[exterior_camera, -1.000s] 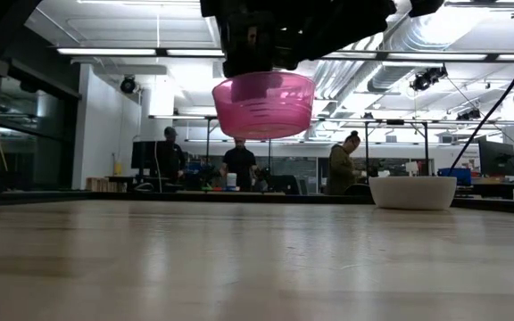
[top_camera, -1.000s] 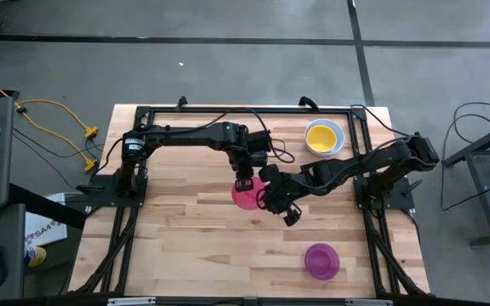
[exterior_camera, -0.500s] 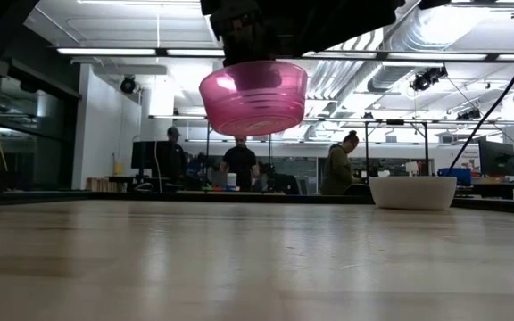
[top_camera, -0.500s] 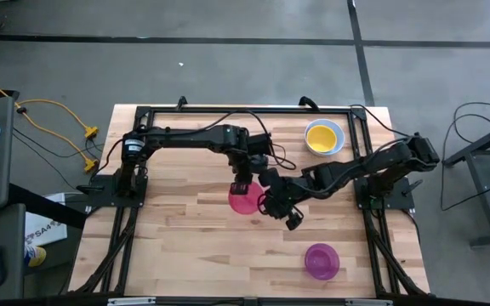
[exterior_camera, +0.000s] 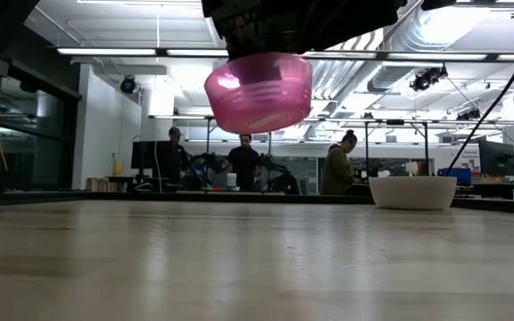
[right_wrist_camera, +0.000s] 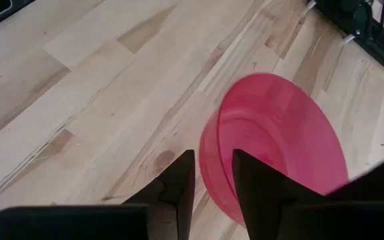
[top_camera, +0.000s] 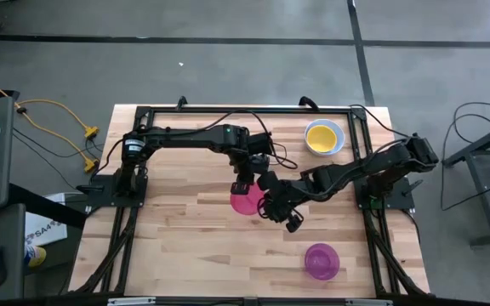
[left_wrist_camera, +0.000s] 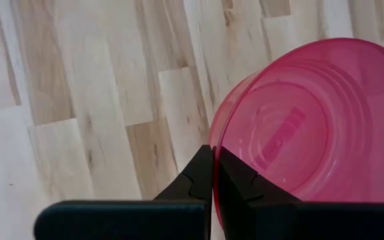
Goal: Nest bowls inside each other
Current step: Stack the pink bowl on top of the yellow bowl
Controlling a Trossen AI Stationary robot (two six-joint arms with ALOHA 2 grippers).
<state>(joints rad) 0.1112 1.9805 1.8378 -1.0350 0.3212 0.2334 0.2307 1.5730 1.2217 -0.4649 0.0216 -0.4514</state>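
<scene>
In the middle of the high view, the pinkish red bowl (top_camera: 247, 198) hangs in the air above the wooden table (top_camera: 177, 246), held up by the left arm. The low view shows it in the upper centre of the frame (exterior_camera: 258, 91), well clear of the tabletop and slightly tilted, with dark gripper parts right above it.

The left gripper (top_camera: 244, 182) comes in from the upper left of the high view and meets the bowl at its upper rim. In the left wrist view its fingers (left_wrist_camera: 199, 180) are pressed together on the bowl's thin wall at the rim, pinching it (left_wrist_camera: 312, 127).

The right gripper (top_camera: 272, 206) reaches in from the right side of the high view and sits at the bowl's right edge. In the right wrist view its two fingers (right_wrist_camera: 179, 180) stand a little apart with the bowl's rim (right_wrist_camera: 272, 147) in the gap between them; whether they actually press on it I cannot tell.

Toward the upper right of the high view, a yellow bowl (top_camera: 322, 135) sits nested inside a blue bowl (top_camera: 337, 142). The purple-magenta bowl (top_camera: 321, 260) stands alone at the lower right. In the low view a white bowl (exterior_camera: 412, 192) rests on the table at the right, and people (exterior_camera: 336, 166) stand in the room behind.
</scene>
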